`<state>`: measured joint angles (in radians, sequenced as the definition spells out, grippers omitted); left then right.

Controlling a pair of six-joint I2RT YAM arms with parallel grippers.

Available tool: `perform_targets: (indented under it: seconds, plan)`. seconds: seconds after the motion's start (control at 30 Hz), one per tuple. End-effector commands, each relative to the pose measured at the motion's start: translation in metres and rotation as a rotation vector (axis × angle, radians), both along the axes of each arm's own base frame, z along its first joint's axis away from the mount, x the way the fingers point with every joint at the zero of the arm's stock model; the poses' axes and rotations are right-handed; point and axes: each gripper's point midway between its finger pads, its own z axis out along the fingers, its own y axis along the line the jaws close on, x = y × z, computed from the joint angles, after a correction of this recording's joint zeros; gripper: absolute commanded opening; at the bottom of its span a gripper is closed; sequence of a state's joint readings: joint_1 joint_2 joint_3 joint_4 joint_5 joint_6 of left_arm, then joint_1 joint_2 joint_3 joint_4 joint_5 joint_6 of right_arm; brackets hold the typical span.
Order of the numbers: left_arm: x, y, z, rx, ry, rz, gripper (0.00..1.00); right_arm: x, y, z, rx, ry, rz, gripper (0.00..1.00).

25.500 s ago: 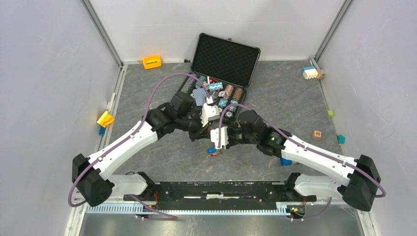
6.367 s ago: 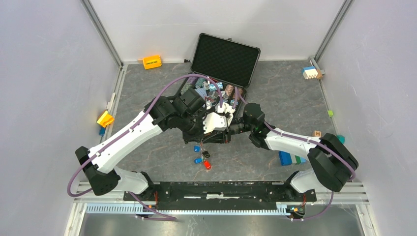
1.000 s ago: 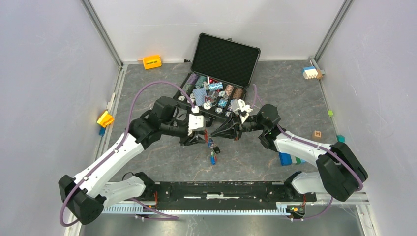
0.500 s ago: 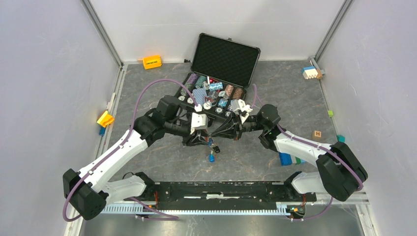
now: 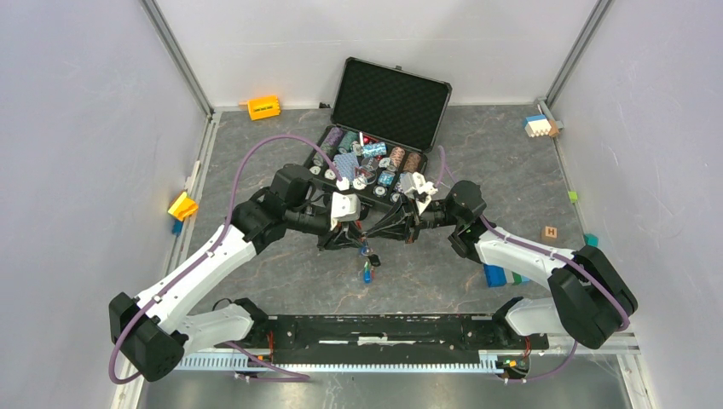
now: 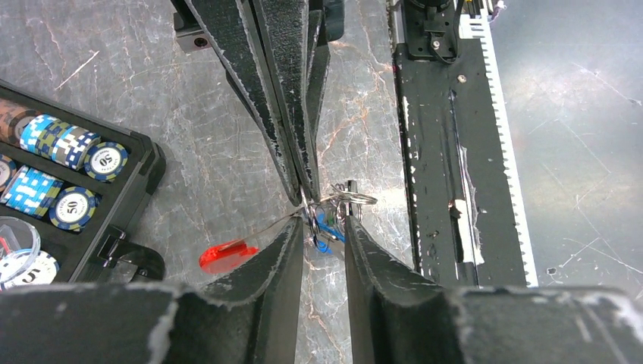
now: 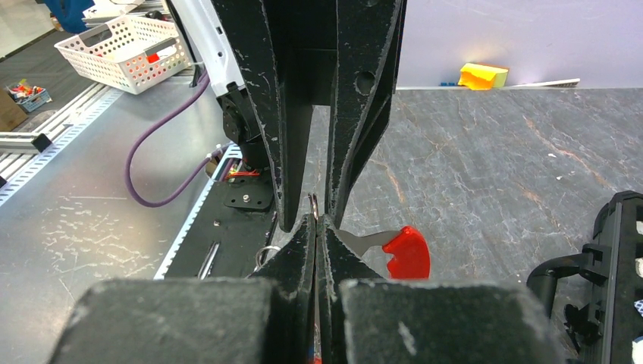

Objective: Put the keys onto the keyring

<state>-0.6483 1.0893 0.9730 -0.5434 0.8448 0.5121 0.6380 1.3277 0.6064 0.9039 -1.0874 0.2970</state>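
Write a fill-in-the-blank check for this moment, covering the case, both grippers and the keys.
1. The black hard case holding round poker chips has its lid ____.
2. The right gripper is ____ on the thin metal keyring.
3. In the gap between the fingers of the left gripper shows a small metal key with a ____ plastic cap.
Missing words: open; shut; blue.

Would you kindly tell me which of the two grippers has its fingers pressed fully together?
The right gripper: its fingers meet at the tips, pinching the keyring, whereas the left gripper shows a clear gap.
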Motion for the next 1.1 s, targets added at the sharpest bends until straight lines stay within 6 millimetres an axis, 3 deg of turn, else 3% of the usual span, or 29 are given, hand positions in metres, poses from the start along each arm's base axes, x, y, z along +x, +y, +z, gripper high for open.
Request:
perform_targets:
  seconds: [0.0, 0.77, 1.07]
  plan:
    - [-0.005, -0.007, 0.027, -0.073, -0.019, -0.030, 0.32, 0.006, 0.001, 0.020, 0.049, -0.074, -0.018, 0.00]
    - [0.007, -0.011, 0.034, -0.082, -0.017, 0.030, 0.06, 0.007, 0.001, 0.017, 0.043, -0.075, -0.022, 0.00]
    - [0.010, -0.010, 0.032, -0.080, -0.013, 0.057, 0.19, 0.008, 0.001, 0.016, 0.039, -0.079, -0.035, 0.00]
